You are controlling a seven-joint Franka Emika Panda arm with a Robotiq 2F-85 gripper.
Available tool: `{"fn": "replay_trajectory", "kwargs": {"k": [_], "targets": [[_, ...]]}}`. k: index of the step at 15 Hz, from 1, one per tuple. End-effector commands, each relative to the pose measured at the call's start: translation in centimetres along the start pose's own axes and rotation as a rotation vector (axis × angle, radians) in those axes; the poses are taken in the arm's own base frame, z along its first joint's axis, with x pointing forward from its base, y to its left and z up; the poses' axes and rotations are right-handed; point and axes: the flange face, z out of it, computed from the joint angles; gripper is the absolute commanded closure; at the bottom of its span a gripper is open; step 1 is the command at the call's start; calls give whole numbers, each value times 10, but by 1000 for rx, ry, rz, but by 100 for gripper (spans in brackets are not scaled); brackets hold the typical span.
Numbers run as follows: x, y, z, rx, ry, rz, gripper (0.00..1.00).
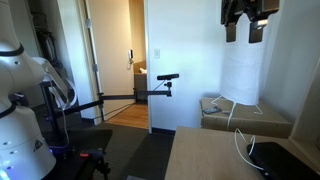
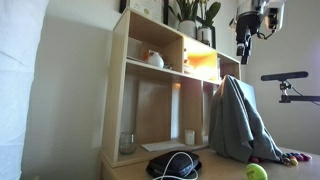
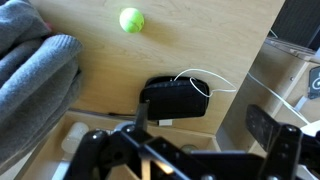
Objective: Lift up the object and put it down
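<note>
probably light and roll-prone, the green ball (image 3: 131, 19) sits well inside the table (image 3: 210, 40) edge; pinch its middle; gripper (image 3: 200, 128) spread wide, holding nothing.

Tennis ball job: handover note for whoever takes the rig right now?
Pincer: open, empty, raised high above the table.
Tennis ball: lying on the wooden table, untouched, clear of the corded black box and the grey garment. It also shows in an exterior view.
Done: nothing visible; no grasp yet.
Left: everything. Come down, grip, lift, set back down. The task names no object; the ball looks the likeliest, so confirm before going in.
</note>
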Motion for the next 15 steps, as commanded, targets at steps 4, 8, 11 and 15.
{"fn": "replay_trajectory", "kwargs": {"k": [4, 8, 11, 15], "targets": [[0, 0, -1, 0, -1, 0, 0], [4, 11, 13, -17, -14, 35, 0], [7, 26, 36, -14, -51, 64, 0], [11, 47, 74, -12, -113, 102, 0]]}}
